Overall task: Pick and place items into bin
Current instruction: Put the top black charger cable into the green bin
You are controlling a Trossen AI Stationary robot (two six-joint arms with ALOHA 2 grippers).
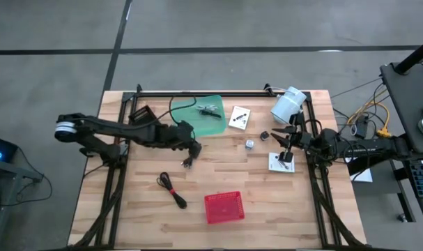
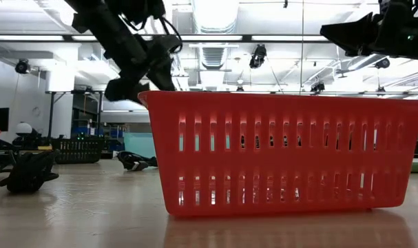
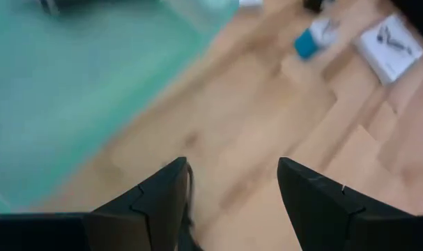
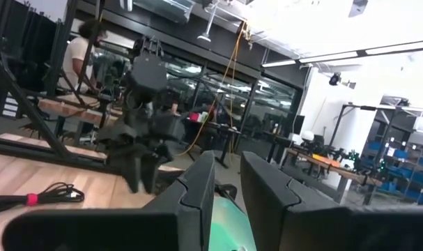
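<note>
On the bench there is one red basket, one green mat and one large white cylinder; two white cards show, one beside the mat and one under the right arm. Two black cables lie loose, one near the basket and one on the mat; two small parts sit between the cards; two arms reach in.

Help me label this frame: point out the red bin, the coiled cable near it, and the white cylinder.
bin [image 1: 224, 208], high view, middle of its mesh floor.
cable [image 1: 171, 190], high view, middle of the black coil.
cylinder [image 1: 286, 104], high view, middle of its white side.
</note>
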